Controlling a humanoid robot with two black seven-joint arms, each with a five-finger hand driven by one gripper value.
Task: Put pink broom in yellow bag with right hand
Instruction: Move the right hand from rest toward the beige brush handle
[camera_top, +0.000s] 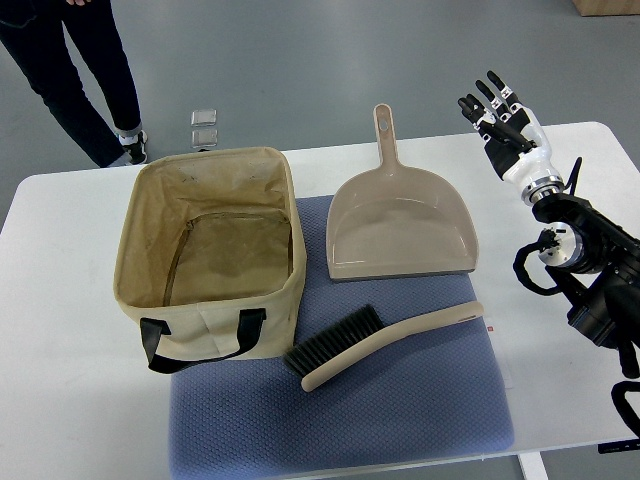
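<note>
- Right hand (503, 122): raised at the tabletop's (60, 330) far right edge, fingers (497, 92) spread, holding nothing.
- Broom (385, 340): flat on blue mat (400, 410), long axis left-right, dark bristles toward the bag (210, 255), handle tip pointing right and slightly away.
- Dustpan (400, 225): just behind broom.

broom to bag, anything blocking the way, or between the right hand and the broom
Nothing visible blocks either path. The right hand is raised beyond the dustpan, which lies behind the broom, not over it. The bag stands open just left of the broom.
</note>
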